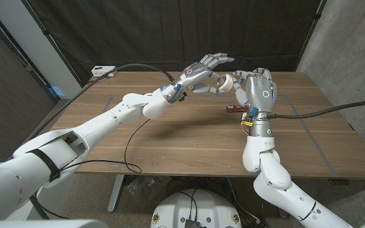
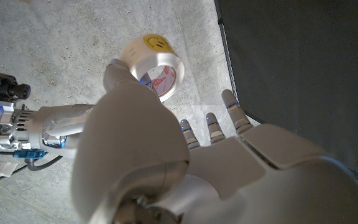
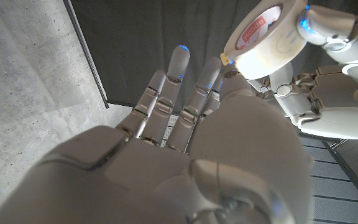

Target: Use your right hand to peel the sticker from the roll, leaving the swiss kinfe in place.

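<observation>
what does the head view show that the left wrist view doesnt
Head view alone: the wooden table, the red swiss knife lying on it beside the right hand, and both arms reaching in.

Left wrist view alone: a yellow smiley sticker on the roll's outer face and red print inside its core.

Both: the tape roll held up off the table by the left hand, with the right hand meeting it.

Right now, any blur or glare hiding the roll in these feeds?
Head view: sharp, roll small between the left hand and right hand. Left wrist view: roll clear, glossy sheen; hand's near part soft. Right wrist view: roll readable, right hand blurred close up.
</observation>
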